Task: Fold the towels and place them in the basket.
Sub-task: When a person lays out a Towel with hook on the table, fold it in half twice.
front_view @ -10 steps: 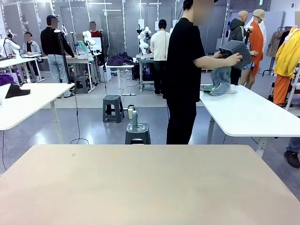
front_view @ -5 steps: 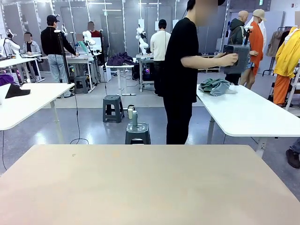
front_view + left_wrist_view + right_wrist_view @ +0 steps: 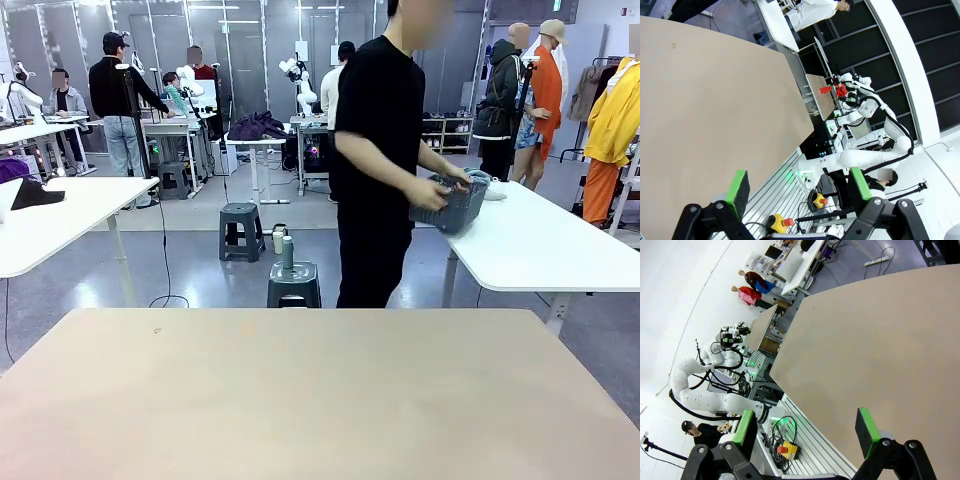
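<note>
Beyond the far edge of my table, a person in black (image 3: pixel 378 150) holds the dark grey lattice basket (image 3: pixel 449 206) in both hands, at the edge of a white table (image 3: pixel 540 245). A bit of pale towel (image 3: pixel 487 184) shows on that white table just behind the basket. My left gripper (image 3: pixel 796 186) is open above the bare beige tabletop (image 3: pixel 705 115), with nothing between its green pads. Over the same tabletop (image 3: pixel 880 355), my right gripper (image 3: pixel 807 427) is open and holds nothing.
My beige table (image 3: pixel 310 390) lies bare in the front view. Beyond its far edge stand two grey stools (image 3: pixel 293 284), one with bottles on it. A second white table (image 3: pixel 50 215) is at the left. Other people and tables fill the room behind.
The person has lowered the basket from chest height to waist height. The heap of towels on the white table is now partly hidden behind the basket.
</note>
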`<state>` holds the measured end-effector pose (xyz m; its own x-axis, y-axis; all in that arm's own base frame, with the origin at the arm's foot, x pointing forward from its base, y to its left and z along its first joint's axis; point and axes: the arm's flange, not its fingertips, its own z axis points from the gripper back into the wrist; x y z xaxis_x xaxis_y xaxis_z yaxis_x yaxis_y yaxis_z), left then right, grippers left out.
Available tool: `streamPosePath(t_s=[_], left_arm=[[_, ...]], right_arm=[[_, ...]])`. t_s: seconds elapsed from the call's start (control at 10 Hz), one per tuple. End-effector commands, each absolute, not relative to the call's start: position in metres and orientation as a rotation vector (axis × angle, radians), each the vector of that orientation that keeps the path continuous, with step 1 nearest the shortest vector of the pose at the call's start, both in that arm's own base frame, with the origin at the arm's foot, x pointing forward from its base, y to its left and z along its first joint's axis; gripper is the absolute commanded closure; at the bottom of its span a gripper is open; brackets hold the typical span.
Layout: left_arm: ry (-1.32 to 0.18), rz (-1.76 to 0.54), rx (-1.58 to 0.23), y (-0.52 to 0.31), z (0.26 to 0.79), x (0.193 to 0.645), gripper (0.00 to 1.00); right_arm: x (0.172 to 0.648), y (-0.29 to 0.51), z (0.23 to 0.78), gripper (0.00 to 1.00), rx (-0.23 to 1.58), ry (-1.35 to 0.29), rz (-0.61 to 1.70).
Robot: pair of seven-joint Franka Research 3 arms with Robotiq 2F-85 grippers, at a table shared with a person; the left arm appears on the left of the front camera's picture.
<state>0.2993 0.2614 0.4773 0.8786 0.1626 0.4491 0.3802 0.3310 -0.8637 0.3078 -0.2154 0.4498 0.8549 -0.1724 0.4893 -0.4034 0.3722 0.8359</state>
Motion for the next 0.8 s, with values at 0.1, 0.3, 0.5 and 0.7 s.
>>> streamPosePath(t_s=[0.1,0.3,0.5,0.7], left_arm=[[-0.514,-0.176,-1.247,0.2627,0.4770,0.2966,0.00],[-0.514,-0.176,-1.247,0.2627,0.4770,0.2966,0.00],[-0.514,-0.176,-1.247,0.2627,0.4770,0.2966,0.00],[-0.514,-0.176,-1.247,0.2627,0.4770,0.2966,0.00]], right_arm=[[0.3099,-0.2165,0.4499,0.00,1.205,-0.582,0.173],[0.3099,-0.2165,0.4499,0.00,1.205,-0.582,0.173],[0.3099,-0.2165,0.4499,0.00,1.205,-0.582,0.173],[0.3099,-0.2165,0.4499,0.00,1.205,-0.582,0.173]])
